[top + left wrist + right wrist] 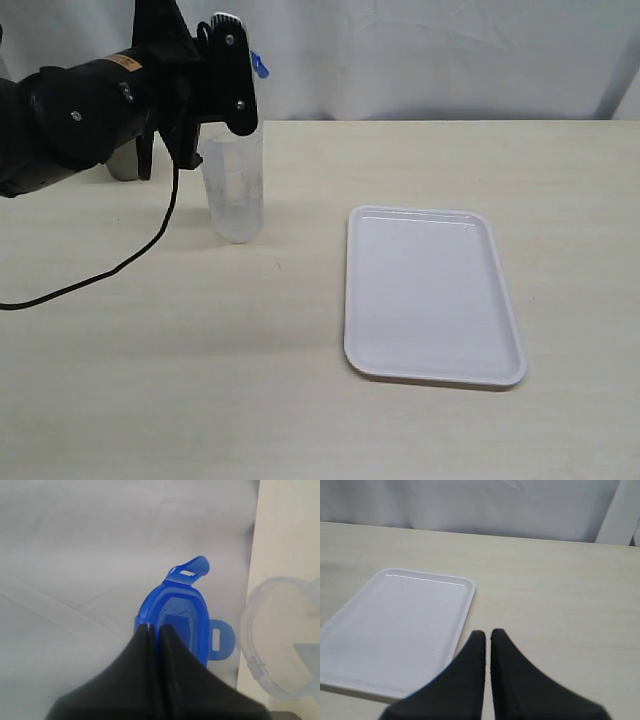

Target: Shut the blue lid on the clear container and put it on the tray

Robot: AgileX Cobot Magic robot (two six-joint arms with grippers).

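Blue plastic shows between the black fingers of the left hand (pixel 154 629). They are clamped on the lid (pixel 182 612), which hangs in the air with one flap raised. In the exterior view the left arm reaches in from 9 o'clock, and a bit of the lid (pixel 260 67) peeks out at 1 o'clock of the container (pixel 236 195), above its rim and apart from it. The container stands upright and uncovered on the bench (pixel 200 380), at 10 o'clock from the view's middle. The tray (pixel 435 300) lies flat at 4 o'clock from the container, well apart from it. The right hand (pixel 487 634) is held up well away from the tray, its two fingers pressed together.
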